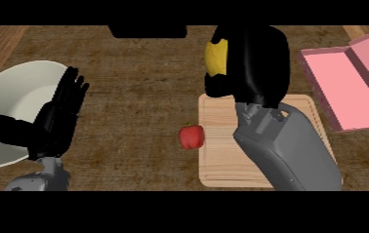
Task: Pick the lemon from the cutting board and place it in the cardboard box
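Currently the right hand, up at twelve o'clock beyond the cutting board, curls round the lemon, which shows at its nine o'clock side. Pink box lies toward three o'clock. Left hand rests open at nine o'clock.

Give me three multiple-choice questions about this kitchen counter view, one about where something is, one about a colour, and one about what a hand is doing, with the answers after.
1. Where is the red object?
A. At the cutting board's left edge
B. Inside the box
C. In the white bowl

2. What colour is the box at the right?
A. Blue
B. Pink
C. Green

3. What is the right hand doing?
A. Resting open beside the bowl
B. Curled around the lemon
C. Pressing flat on the cutting board

Answers: 1 A, it sits at the board's left edge. 2 B, its walls and floor are pink. 3 B, yellow shows inside the black curled fingers, beyond the board.
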Action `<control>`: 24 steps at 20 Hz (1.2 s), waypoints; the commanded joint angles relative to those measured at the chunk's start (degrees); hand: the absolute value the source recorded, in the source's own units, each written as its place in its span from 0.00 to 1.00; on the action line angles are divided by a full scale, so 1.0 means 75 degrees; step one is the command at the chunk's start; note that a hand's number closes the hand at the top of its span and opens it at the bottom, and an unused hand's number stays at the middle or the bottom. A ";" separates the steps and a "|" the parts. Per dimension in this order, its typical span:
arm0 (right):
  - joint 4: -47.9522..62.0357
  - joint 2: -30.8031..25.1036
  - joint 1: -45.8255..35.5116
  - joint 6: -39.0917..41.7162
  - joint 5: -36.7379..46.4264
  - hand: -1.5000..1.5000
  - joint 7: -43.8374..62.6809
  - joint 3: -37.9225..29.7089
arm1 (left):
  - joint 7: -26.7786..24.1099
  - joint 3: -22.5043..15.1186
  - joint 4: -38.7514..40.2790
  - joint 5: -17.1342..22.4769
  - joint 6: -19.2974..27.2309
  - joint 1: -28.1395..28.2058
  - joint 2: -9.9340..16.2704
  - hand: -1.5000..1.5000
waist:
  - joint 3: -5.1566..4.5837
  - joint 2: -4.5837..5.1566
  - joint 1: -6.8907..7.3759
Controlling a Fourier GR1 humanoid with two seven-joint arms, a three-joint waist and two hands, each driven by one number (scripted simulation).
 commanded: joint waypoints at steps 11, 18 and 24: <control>0.0781 -0.1458 0.0549 -0.0578 -0.0413 1.00 -0.1284 -0.2530 | -0.0144 0.0240 0.0043 0.0247 -0.0305 0.0104 0.0131 0.50 | -0.0009 0.0044 0.0041; 0.2281 -0.2644 0.0220 -0.0832 -0.0289 1.00 -0.2266 -0.3359 | 0.0033 0.0210 0.0220 0.0116 -0.0122 0.0011 0.0028 0.50 | -0.0010 0.0054 0.0052; 0.3728 -0.3539 0.0268 -0.1164 -0.0479 1.00 -0.3680 -0.3844 | 0.0149 0.0198 -0.0033 0.0029 -0.0125 0.0019 0.0124 0.50 | -0.0008 0.0051 0.0068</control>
